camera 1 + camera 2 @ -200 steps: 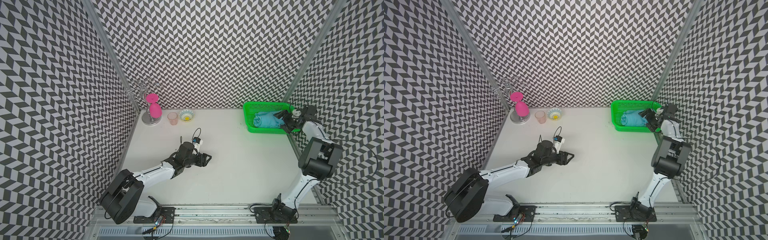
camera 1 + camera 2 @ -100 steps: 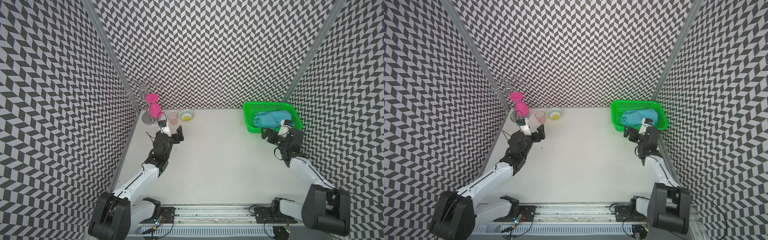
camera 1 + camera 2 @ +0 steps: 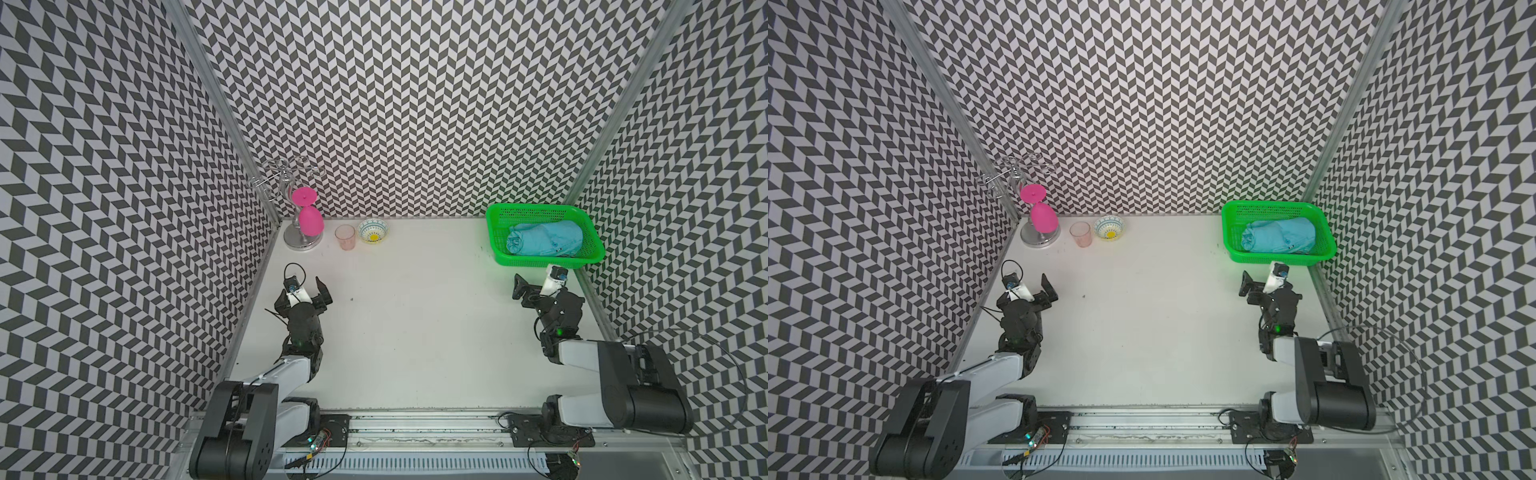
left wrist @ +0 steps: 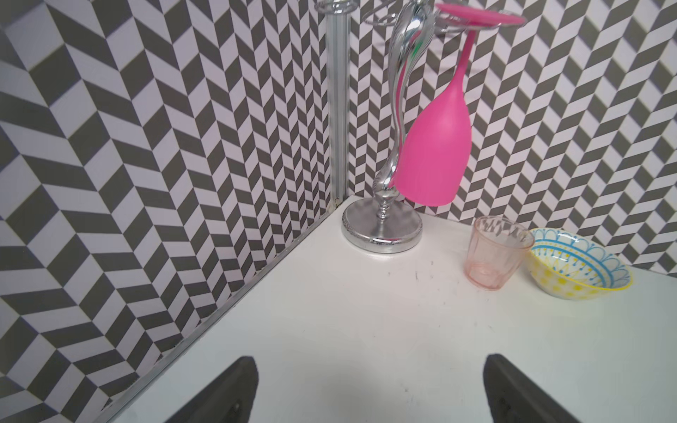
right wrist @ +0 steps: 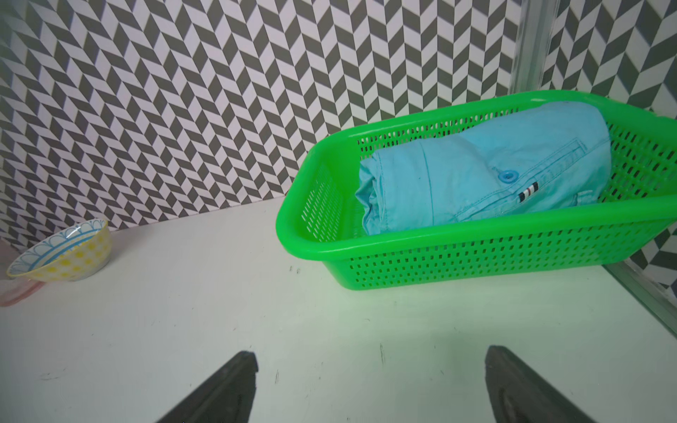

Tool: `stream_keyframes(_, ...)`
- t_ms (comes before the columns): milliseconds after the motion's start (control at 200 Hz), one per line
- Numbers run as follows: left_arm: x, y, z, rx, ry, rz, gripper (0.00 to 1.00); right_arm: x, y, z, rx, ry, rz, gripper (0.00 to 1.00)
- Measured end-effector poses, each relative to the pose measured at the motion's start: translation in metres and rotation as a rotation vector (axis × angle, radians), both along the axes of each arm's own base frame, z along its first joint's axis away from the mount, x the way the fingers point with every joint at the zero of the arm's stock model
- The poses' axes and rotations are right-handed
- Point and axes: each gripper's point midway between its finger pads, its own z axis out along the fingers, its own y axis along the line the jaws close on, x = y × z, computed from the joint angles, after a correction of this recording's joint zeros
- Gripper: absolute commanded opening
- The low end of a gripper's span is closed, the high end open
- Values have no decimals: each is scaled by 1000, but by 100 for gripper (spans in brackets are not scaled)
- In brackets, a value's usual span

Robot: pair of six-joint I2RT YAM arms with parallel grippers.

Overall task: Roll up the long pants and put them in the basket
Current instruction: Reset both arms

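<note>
The long pants (image 3: pixel 544 240) (image 3: pixel 1280 237) lie as a tight turquoise roll inside the green basket (image 3: pixel 540 262) (image 3: pixel 1273 258) at the back right in both top views. In the right wrist view the roll (image 5: pixel 476 175) shows a blue button and a small striped tab above the basket wall (image 5: pixel 476 256). My right gripper (image 3: pixel 538 286) (image 3: pixel 1265 283) (image 5: pixel 370 357) hovers just in front of the basket, open and empty. My left gripper (image 3: pixel 303 291) (image 3: pixel 1030 291) (image 4: pixel 370 360) stands open over bare table at the left, holding nothing.
A chrome glass rack (image 3: pixel 302 241) (image 4: pixel 381 230) with a pink wine glass (image 3: pixel 310 220) (image 4: pixel 436 146) hung upside down fills the back left corner. Beside it stand a pink tumbler (image 3: pixel 345 237) (image 4: pixel 492 252) and a patterned bowl (image 3: pixel 373 231) (image 5: pixel 62 252). Chevron walls enclose three sides.
The right gripper drew back out of the basket toward the front, leaving the rolled pants inside. The left gripper swung from mid-table to the left side and opened wider.
</note>
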Motion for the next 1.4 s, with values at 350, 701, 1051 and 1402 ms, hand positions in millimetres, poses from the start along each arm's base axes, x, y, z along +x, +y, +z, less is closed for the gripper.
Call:
stream_keyframes(350,15,-8,-9,-25,-57,-135,100,3,28,-1,-93,-71,68,100)
stream_keyframes(701,29,-32,-18,13,-42,-279,100,3,25,14,-112,-137,53,99)
stream_keyframes(1051,40,-50,-19,60,-24,-341,100,3,27,14,-121,-136,52,100)
stream_keyframes(1402,40,-49,-19,72,-18,-340,100,3,26,14,-124,-135,46,100)
